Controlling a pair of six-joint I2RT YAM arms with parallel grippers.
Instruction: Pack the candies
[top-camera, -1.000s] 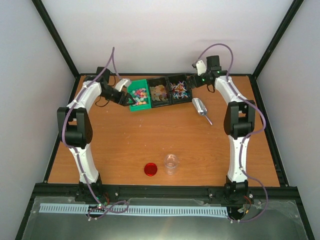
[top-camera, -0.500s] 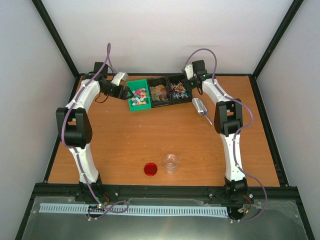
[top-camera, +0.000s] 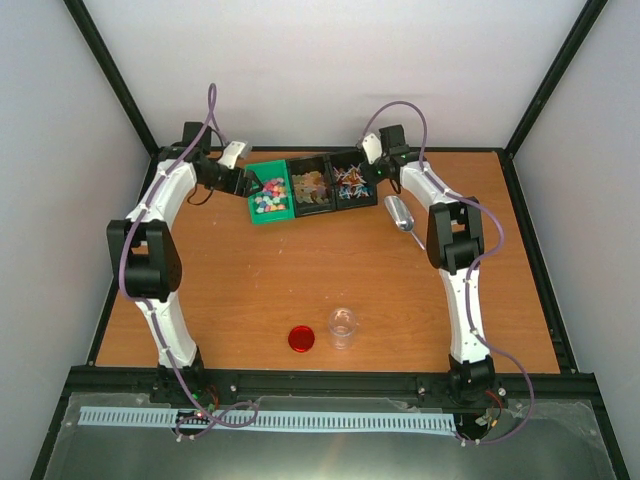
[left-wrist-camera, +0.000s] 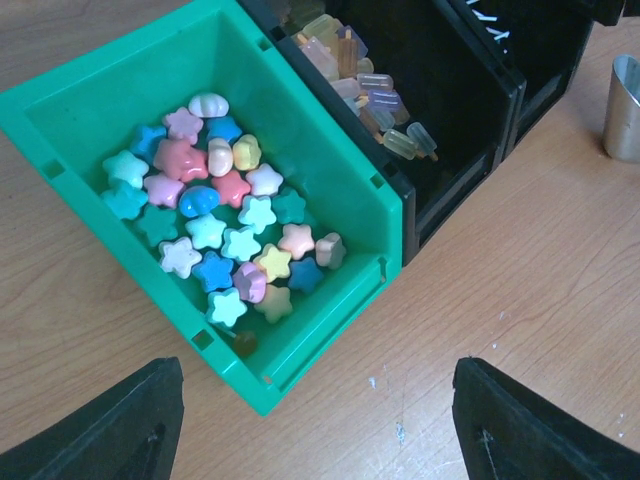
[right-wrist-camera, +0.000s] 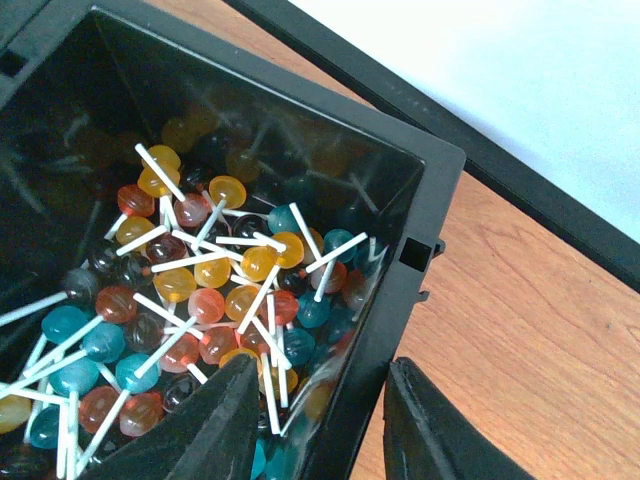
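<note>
Three bins in a row on one bench (top-camera: 230, 290). One green bin (left-wrist-camera: 325, 135) just ahead of the left jaws, then a middle black bin (left-wrist-camera: 455, 130), then an end black bin (right-wrist-camera: 428, 190) with its wall between the right jaws. Some two dozen star-shaped candies (left-wrist-camera: 215, 235) in the green one. About ten pale stick sweets (left-wrist-camera: 365, 90) in view in the middle. Several dozen lollipops (right-wrist-camera: 205, 300) in the last, too tangled to count. One metal scoop (top-camera: 398, 213) near the right jaws. One clear cup (top-camera: 343, 327) and one red lid (top-camera: 301, 339), well apart from both pairs of jaws.
</note>
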